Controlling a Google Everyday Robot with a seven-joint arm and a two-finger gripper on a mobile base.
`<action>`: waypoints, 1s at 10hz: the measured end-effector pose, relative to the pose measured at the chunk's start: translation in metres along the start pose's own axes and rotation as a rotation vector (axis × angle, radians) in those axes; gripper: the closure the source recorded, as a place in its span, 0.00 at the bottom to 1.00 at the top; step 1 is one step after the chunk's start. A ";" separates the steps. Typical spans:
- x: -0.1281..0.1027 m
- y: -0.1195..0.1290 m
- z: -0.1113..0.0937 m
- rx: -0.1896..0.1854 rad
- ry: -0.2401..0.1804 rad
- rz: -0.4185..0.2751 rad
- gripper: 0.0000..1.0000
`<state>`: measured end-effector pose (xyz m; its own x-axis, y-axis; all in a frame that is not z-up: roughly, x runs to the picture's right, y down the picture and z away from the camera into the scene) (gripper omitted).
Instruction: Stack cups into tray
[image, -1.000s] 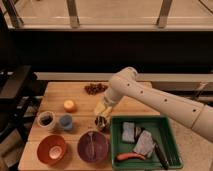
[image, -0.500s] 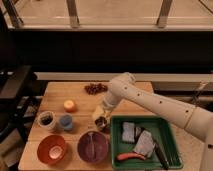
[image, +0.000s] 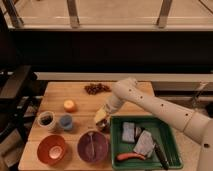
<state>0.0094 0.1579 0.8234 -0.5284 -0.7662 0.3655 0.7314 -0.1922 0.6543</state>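
Note:
A whitish cup (image: 46, 120) and a light blue cup (image: 66, 122) stand side by side at the table's left, both upright. The green tray (image: 170, 156) lies at the front right and holds cloths and utensils. My gripper (image: 101, 120) hangs low over the table just left of the tray's far-left corner, right of the blue cup and apart from it. Its fingers point down and stand open, with nothing held.
An orange bowl (image: 51, 149) and a purple bowl (image: 93, 146) sit at the front edge. An orange fruit (image: 69, 105) and a bunch of grapes (image: 96, 88) lie farther back. In the tray are grey cloths (image: 141, 140), a red-orange item (image: 128, 156) and a dark utensil (image: 161, 155).
The arm's elbow has dropped a little and swung slightly. The gripper has come down beside the tray, still open.

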 end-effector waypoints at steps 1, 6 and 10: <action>-0.002 0.001 0.003 0.016 0.001 0.012 0.22; 0.000 -0.002 0.009 0.050 0.015 0.014 0.46; 0.000 -0.003 0.011 0.057 0.013 0.016 0.84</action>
<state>0.0022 0.1651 0.8284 -0.5110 -0.7770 0.3677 0.7138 -0.1453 0.6851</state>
